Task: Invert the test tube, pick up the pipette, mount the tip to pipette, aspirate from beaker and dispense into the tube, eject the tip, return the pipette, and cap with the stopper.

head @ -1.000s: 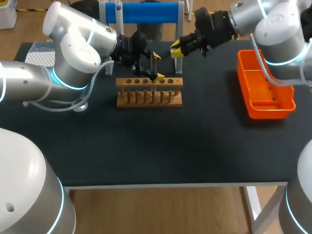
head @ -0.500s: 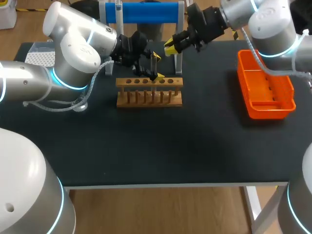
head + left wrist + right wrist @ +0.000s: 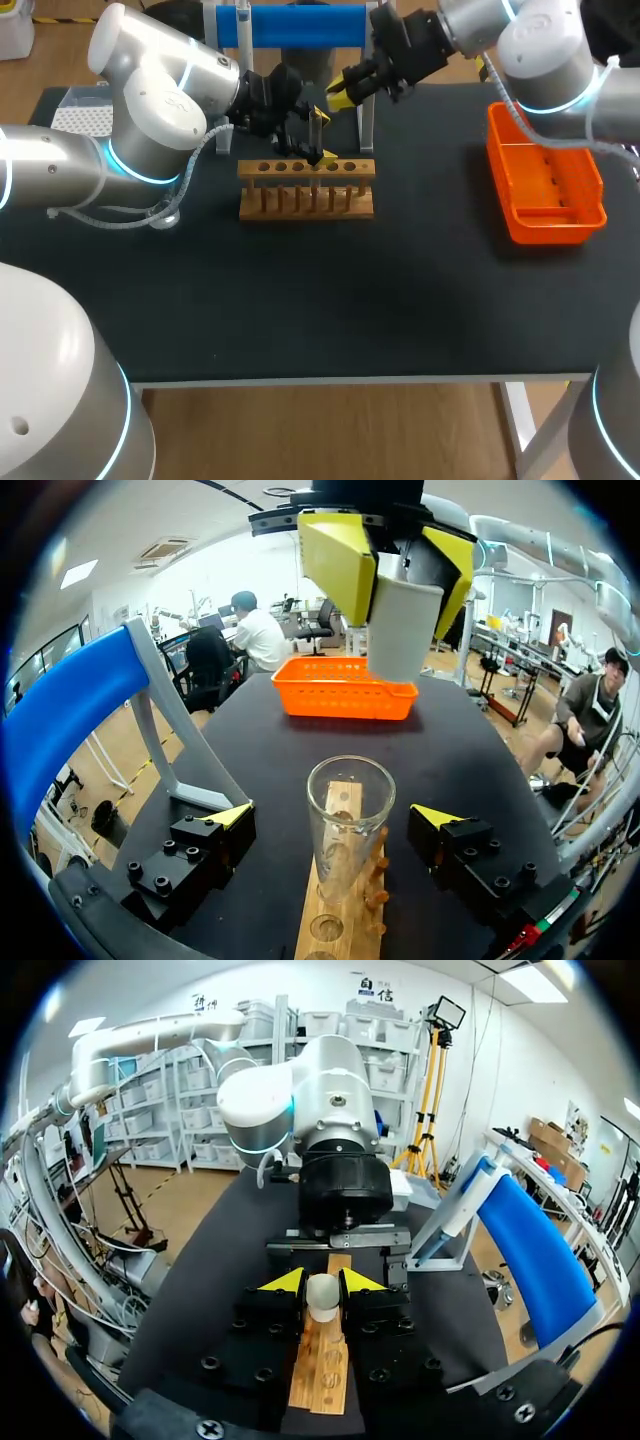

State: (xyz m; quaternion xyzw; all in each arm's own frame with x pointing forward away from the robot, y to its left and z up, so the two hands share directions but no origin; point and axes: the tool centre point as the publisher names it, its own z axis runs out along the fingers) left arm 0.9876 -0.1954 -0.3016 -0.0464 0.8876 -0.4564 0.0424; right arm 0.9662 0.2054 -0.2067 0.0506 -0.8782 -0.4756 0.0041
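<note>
The test tube [image 3: 348,820] stands upright in a hole of the wooden rack [image 3: 306,168], its open mouth facing up, toward the far side of the dark desk [image 3: 300,300]. The left end effector [image 3: 335,815] sits low at the rack with its two yellow-tipped fingers spread wide on either side of the tube. In the left wrist view a gap shows between each finger and the glass, so it is open and grips nothing. The right end effector [image 3: 322,1282] is closed on the stopper [image 3: 322,1300], a pale, blunt plug pinched between its yellow tips from both sides. From the left wrist view, the stopper hangs above and a little beyond the tube's rim, clear of the glass and not yet in the mouth. In the head view the right arm [image 3: 520,40] reaches in from the far right corner past the middle, with its fingers close behind the rack and beside the leg of the blue-topped stand [image 3: 290,25]. The left arm [image 3: 150,100] comes in from the left at the rack's back edge. An orange bin [image 3: 545,225] lies on the desk well to the right of the rack.
</note>
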